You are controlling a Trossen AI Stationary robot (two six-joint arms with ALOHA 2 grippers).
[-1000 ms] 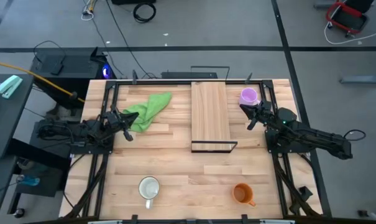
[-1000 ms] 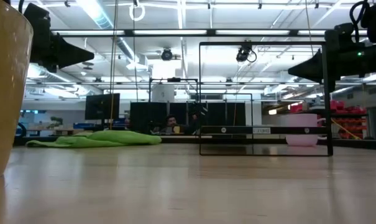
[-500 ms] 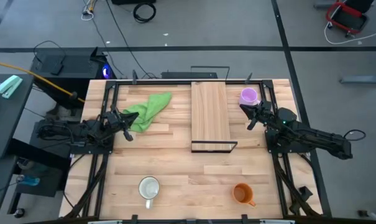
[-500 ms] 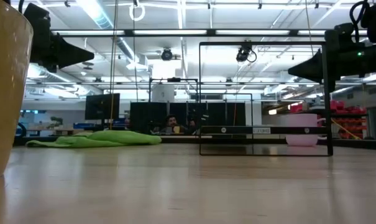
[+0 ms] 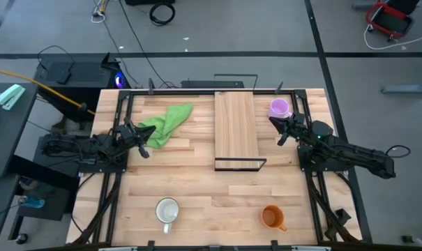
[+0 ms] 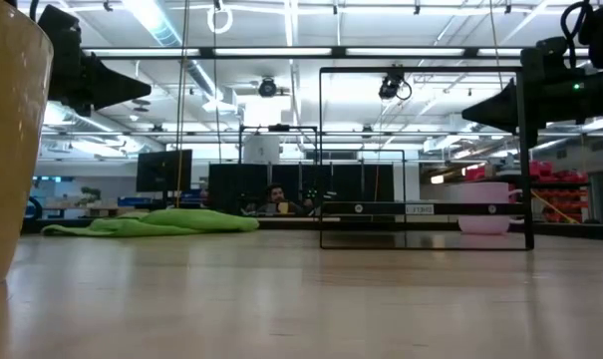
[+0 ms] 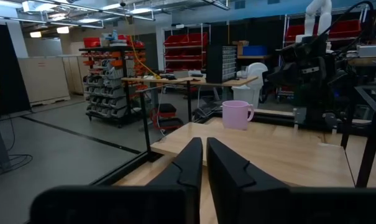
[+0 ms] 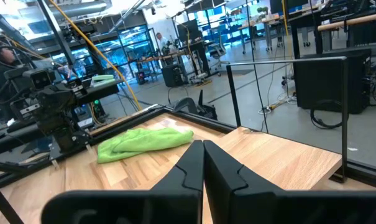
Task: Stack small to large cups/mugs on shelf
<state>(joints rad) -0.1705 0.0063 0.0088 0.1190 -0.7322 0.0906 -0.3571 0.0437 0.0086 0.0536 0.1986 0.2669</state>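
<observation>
Nothing of the stacking is done, judging by how things lie: all three mugs stand apart on the tabletop [image 5: 197, 195] and the shelf [image 5: 236, 125] carries nothing.

The right gripper [image 5: 281, 130] hangs over the table's right edge with both fingers pressed together and nothing between them; its wrist view shows the two dark fingers [image 8: 197, 165] meeting along a thin seam. Closest to it is the light purple mug [image 5: 279, 108], just beyond its tip toward the far right corner, upright, near but not touching. To its inner side, a little farther, the shelf runs lengthwise away from the front edge, with its thin black frame at the near end. Well behind the gripper, toward the front edge, the orange mug [image 5: 272, 217] stands upright with its handle toward the corner.

The left gripper [image 5: 140, 141] waits over the left edge, likewise closed tight and empty, pointing inward. The green cloth [image 5: 163, 123] lies crumpled just beyond its tip. The white mug [image 5: 167, 210] stands well behind it by the front edge, and across the table its wrist camera catches the light purple mug beside the right arm.

Both arms are held well above the table and stretched toward the centre, forearms roughly level. Left to do: gather each mug, nest them in size order, and set the stack on the plank.
</observation>
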